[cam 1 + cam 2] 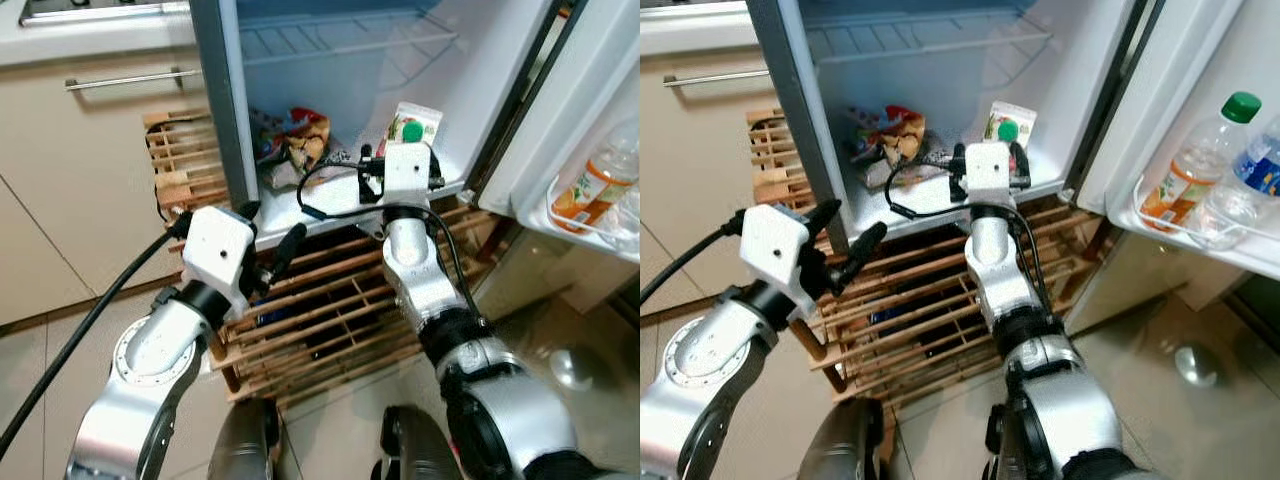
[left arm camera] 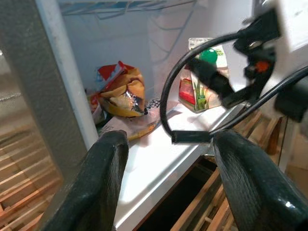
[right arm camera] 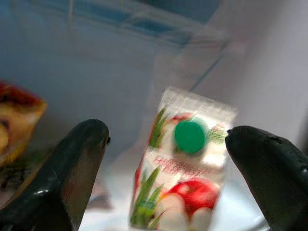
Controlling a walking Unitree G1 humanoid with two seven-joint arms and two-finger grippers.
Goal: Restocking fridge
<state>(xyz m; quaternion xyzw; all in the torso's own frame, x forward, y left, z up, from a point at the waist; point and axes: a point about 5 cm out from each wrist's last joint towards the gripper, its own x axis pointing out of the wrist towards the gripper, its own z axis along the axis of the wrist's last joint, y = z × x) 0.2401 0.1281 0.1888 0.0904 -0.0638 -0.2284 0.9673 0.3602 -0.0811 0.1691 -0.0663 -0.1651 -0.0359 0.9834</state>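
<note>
Fridge stands open, door swung out at 2 o'clock with bottles in its rack. Wooden crate rack sits under the fridge floor. Juice carton stands upright on the bottom shelf at 12 o'clock, snack bags at 11. Right pincer is released, fingers spread either side of the carton, not touching. Judgement: pull straight back along the arm's line, no sideways swing; the carton tips easily. Room is tight toward the right wall, open toward the bags. Left pincer is released, empty, at the shelf's front lip by the fridge's left front edge.
</note>
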